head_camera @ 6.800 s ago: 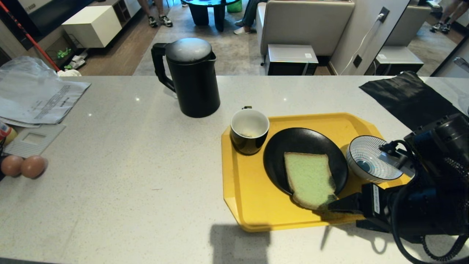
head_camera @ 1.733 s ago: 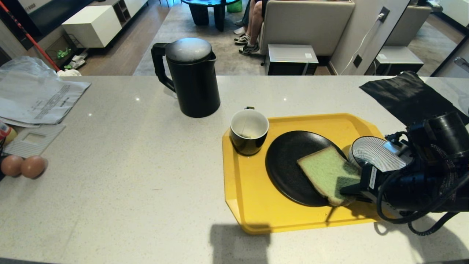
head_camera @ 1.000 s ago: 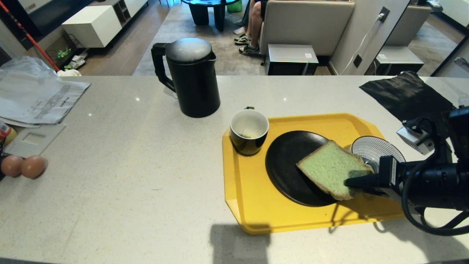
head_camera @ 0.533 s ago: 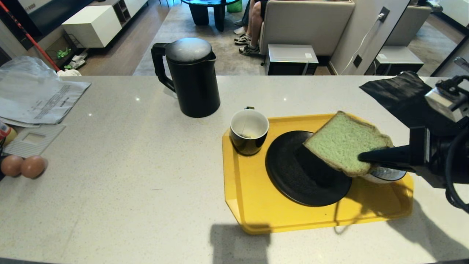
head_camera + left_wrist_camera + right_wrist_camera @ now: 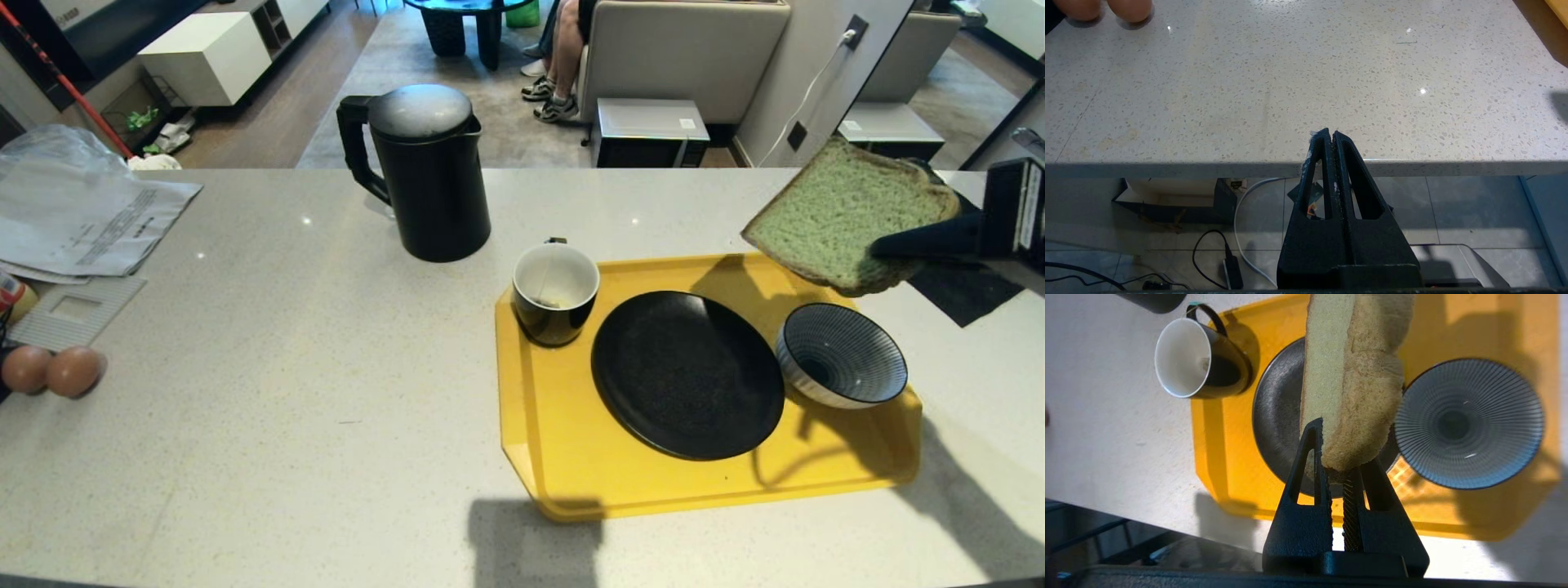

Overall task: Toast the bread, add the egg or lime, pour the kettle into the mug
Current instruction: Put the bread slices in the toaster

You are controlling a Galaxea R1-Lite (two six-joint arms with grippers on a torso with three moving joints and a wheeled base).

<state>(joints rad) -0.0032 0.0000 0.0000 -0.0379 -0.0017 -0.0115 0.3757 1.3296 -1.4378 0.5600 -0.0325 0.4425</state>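
Between right gripper (image 5: pixel 886 245) jaws, head view: bread (image 5: pixel 841 216) clamped, lifted clear above tray (image 5: pixel 555 457); toasting not done, kettle (image 5: pixel 429 175) and mug (image 5: pixel 555 292) untouched. Left wrist view: left gripper (image 5: pixel 1329 136) jaws together, empty, at surface (image 5: pixel 1290 81) edge. Right wrist view: slice edge-on, pale crumb, brown crust, thick, pinched at one end.

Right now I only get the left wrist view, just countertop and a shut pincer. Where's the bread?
Observer: The right pincer is shut on the bread, held in the air above the yellow tray.
Operator: Is anything on the plate?
Observer: No, the black plate is bare.
Operator: And the mug?
Observer: The mug stands upright at the tray's far left corner, close to the kettle.
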